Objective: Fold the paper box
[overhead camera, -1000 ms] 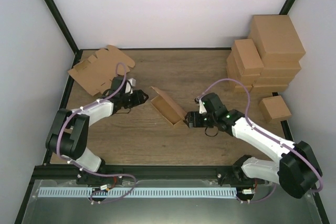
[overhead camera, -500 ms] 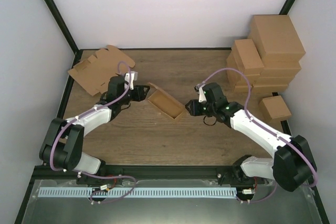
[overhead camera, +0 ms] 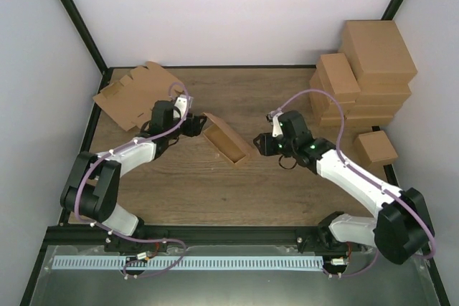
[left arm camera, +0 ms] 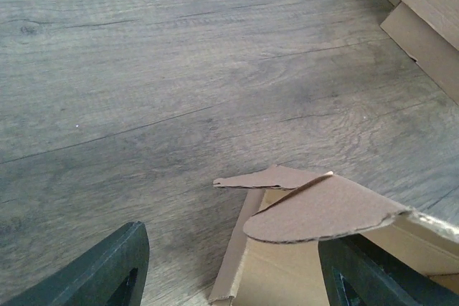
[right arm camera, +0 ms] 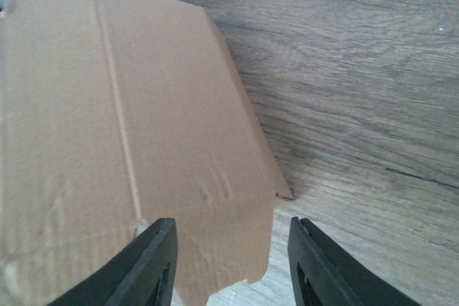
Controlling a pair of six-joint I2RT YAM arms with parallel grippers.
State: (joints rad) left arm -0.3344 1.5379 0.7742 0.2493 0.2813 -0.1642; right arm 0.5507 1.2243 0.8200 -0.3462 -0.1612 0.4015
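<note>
Wood-grain desk (overhead camera: 287, 98) enclosed by white walls (overhead camera: 229, 12), seen from above and from both wrists. The paper box (overhead camera: 228, 142) lies near the desk's centre, between the two arms. It is partly erected, with its open side up and its long axis running from far left to near right. From the left wrist, a rounded flap (left arm camera: 323, 209) stands over the box's open interior. The left pincer (overhead camera: 195, 125) sits at the box's far-left end, released. Its fingers (left arm camera: 118, 266) are spread wide, the flap lies between them, and the left finger is clear of the cardboard. The right pincer (overhead camera: 259, 145) is just beside the box's near-right corner, also released. A broad flap of the box reaches into the gap between its fingers (right arm camera: 315, 263), with bare desk showing beside the right finger. Flat cardboard blanks (overhead camera: 133, 94) lie at the far left. Closed cartons (overhead camera: 366, 69) are stacked at the far right, with a single carton (overhead camera: 376, 148) nearer.
</note>
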